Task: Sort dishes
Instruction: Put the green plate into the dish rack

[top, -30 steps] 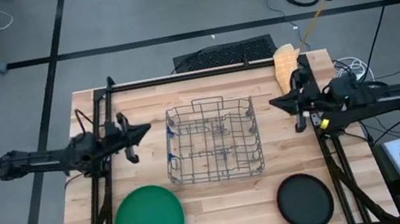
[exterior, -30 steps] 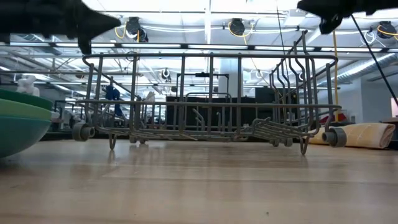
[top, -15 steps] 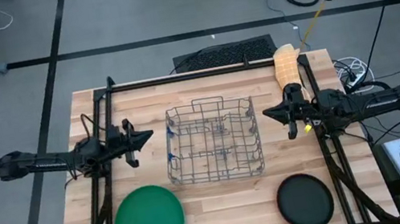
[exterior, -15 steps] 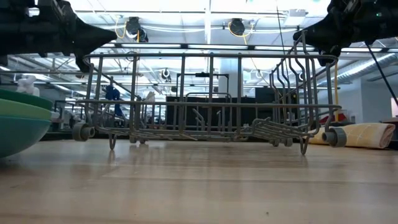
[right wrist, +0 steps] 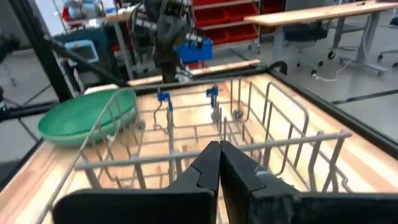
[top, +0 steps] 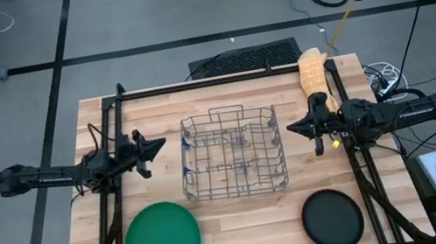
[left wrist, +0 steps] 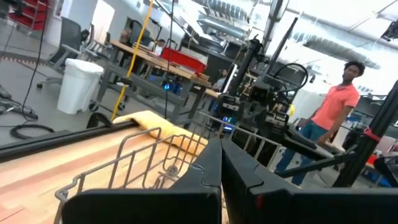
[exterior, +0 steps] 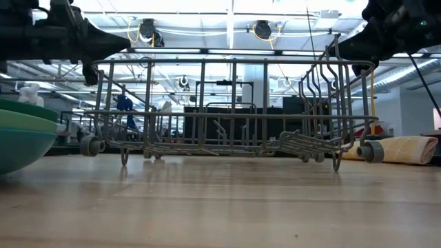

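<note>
A large green plate [top: 163, 242] lies flat at the table's near left. The low view shows it as a light-green plate [exterior: 24, 117] stacked on a teal one [exterior: 21, 148]. The smaller plate [top: 333, 219] lies black face up at the near right. My left gripper [top: 156, 145] hangs shut just left of the grey wire rack [top: 232, 153], a little above the rack's top and pointing at it. My right gripper [top: 293, 127] hangs shut just right of the rack, also pointing at it. Neither holds anything. Both wrist views look over the rack [left wrist: 143, 165] [right wrist: 205, 134] past shut fingers.
The wire rack stands mid-table between the two grippers. A rolled yellowish cloth [top: 312, 71] lies at the far right corner. Dark frame bars [top: 220, 79] run along the far edge and down both sides. A person [left wrist: 336, 109] stands in the room beyond the table.
Both grippers have come down to a little above the rack's top rim, the right one farther than the left, and it has also edged toward the rack. The left wrist has rolled a little. Both stayed shut. The plates and rack have not moved.
</note>
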Motion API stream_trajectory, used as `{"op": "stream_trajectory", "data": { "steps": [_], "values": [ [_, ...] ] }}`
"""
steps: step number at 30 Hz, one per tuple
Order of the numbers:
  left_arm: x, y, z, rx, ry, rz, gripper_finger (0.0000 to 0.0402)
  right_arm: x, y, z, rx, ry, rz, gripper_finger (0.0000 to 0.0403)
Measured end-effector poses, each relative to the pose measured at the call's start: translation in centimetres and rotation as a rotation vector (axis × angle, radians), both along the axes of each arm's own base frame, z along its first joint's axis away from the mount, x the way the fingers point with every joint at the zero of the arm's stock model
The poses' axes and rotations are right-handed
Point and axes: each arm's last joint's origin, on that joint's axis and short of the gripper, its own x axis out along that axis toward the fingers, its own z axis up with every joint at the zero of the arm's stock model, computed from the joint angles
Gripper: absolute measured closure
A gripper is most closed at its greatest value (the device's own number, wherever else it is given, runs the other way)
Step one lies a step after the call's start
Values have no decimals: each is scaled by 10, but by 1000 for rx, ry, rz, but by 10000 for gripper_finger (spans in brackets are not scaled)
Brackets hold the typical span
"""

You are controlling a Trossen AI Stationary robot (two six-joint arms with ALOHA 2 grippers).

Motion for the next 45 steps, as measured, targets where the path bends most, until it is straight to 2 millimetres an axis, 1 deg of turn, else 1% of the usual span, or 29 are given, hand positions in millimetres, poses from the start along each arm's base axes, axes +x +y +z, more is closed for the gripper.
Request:
{"op": "stream_trajectory", "data": {
  "steps": [3, 7, 9, 11, 14, 16, 20, 22, 24, 26, 30, 32, 35, 37, 38, 42, 45],
  "values": [
    [0, 0, -2, 8, 23, -11, 401, 0, 2, 0, -25, 5, 60, 397],
    [2, -5, -7, 116, 89, -160, 401, 0, 2, 0, -44, 9, 87, 397],
    [2, -7, -10, 135, 124, -220, 400, 0, 2, -2, -46, 25, 86, 397],
    [3, -9, -13, 135, 147, -238, 389, 0, 2, -3, -46, 35, 86, 397],
    [3, -12, -12, 135, 188, -279, 350, 0, 2, -3, -46, 37, 86, 397],
    [4, -16, -4, 141, 176, -335, 314, 0, 2, -3, -46, 37, 86, 397],
    [4, -24, 23, 154, 106, -430, 230, 0, 2, -3, -48, 37, 86, 397],
    [5, -29, 40, 155, 128, -470, 196, 0, 2, -3, -61, 34, 88, 397],
    [8, -34, 53, 150, 232, -495, 179, 0, 2, -2, -75, 23, 89, 397],
    [11, -38, 65, 145, 390, -474, 174, 0, 2, 0, -94, 10, 91, 397],
    [19, -47, 82, 142, 750, -433, 187, 0, 2, 3, -138, -22, 94, 397],
    [23, -53, 86, 136, 925, -444, 200, 0, 2, 3, -156, -20, 95, 397],
    [26, -62, 82, 102, 1196, -455, 219, 1, 2, 3, -175, -18, 97, 397],
    [28, -67, 72, 65, 1340, -481, 230, 0, 2, 3, -182, -18, 98, 397],
    [30, -71, 66, 47, 1386, -505, 234, 1, 2, 3, -185, -18, 98, 397],
    [39, -81, 51, 9, 1465, -569, 239, 1, 2, 3, -186, -17, 98, 397],
    [45, -85, 45, 15, 1478, -570, 234, 1, 2, 3, -186, -17, 98, 397]
  ]
}}
